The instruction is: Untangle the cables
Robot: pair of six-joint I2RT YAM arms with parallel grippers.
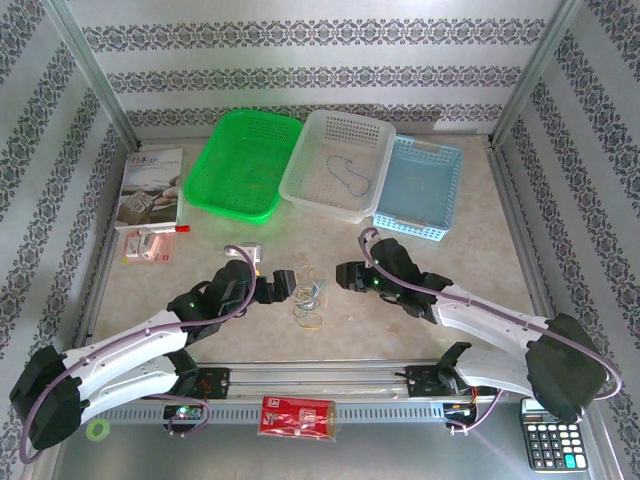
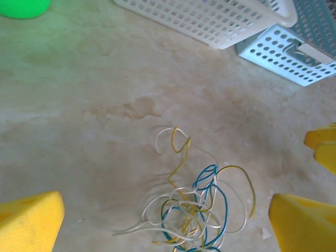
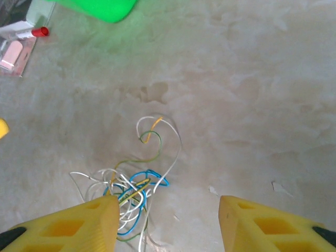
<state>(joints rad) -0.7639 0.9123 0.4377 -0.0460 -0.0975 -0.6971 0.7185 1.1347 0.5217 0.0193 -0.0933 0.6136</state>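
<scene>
On mottled beige tabletop (image 1: 490, 260), tangled cables (image 1: 310, 300)

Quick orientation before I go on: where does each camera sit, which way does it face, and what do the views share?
Top external: above and behind the bases, looking down over the table; both arms, left end effector, right end effector.
Left wrist: looks down past its yellow fingers at the cables, toward the white basket.
Right wrist: looks down past its yellow fingers, toward the green basket.
Shared: all three see the cables.
</scene>
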